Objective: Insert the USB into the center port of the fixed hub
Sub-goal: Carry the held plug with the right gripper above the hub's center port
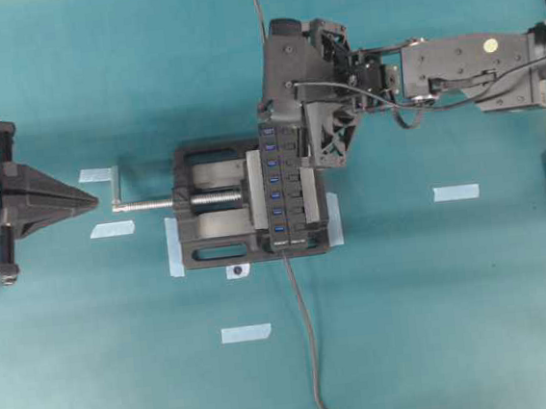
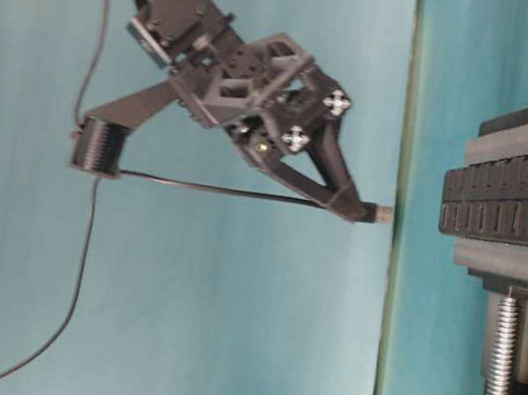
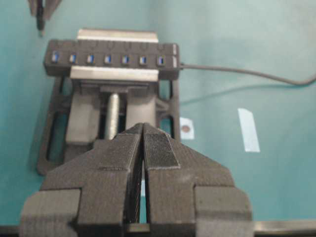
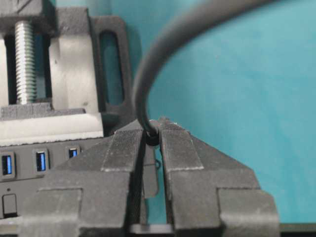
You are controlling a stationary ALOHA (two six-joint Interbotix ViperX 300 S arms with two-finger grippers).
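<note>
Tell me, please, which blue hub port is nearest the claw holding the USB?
The end port farthest from the hub's fixed cable; the right claw hovers beside that end.

The right gripper's fingers (image 4: 123, 163) pinch the USB's cable (image 4: 143, 84) over the fixed hub (image 4: 29, 173) end, beside the vise (image 4: 64, 74)

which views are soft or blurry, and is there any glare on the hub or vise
Right wrist view: the near cable and the fingers are soft. Left wrist view: fingers sharp, the hub slightly soft. Table-level view: mildly soft overall. Overhead view: evenly lit, with a faint sheen on the vise screw.
</note>
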